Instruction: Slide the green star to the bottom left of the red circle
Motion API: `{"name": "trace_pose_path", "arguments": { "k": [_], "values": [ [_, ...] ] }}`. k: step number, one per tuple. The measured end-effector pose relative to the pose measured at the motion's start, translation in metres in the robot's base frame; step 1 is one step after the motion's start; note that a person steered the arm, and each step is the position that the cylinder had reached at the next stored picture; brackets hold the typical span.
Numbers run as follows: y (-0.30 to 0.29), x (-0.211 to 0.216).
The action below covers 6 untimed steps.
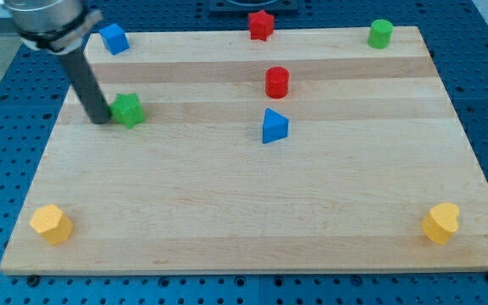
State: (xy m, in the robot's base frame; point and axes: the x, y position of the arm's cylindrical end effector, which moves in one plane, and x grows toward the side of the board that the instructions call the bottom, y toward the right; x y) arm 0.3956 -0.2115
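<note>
The green star [128, 110] sat on the left part of the worktop [244, 212], toward the far side. My tip [100, 119] stood just at its left edge, seemingly touching it, with the dark rod rising up and to the left toward the arm's grey housing at the view's top left corner. The tool was only this plain rod, with no jaws to open or close, and it gripped nothing.

The red circle [277, 82] stood well to the right of the star and a little farther back, near the middle of the worktop. Just in front of it, close but apart, lay a blue triangle [274, 127]. The star was roughly level with the gap between those two.

Farther out, a blue block [114, 39] rested near the far left corner, behind the star. A red star [261, 24] sat at the far edge near the centre, and a green cylinder [380, 34] near the far right corner. At the near edge, one yellow block [51, 224] lay in the left corner and a yellow heart [440, 223] in the right corner.
</note>
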Motion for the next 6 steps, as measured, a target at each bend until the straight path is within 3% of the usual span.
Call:
{"name": "trace_pose_path", "arguments": {
  "k": [2,3,4,6],
  "values": [
    [0.058,-0.005],
    [0.012,-0.01],
    [0.022,-0.018],
    [0.097,-0.018]
  ]
}}
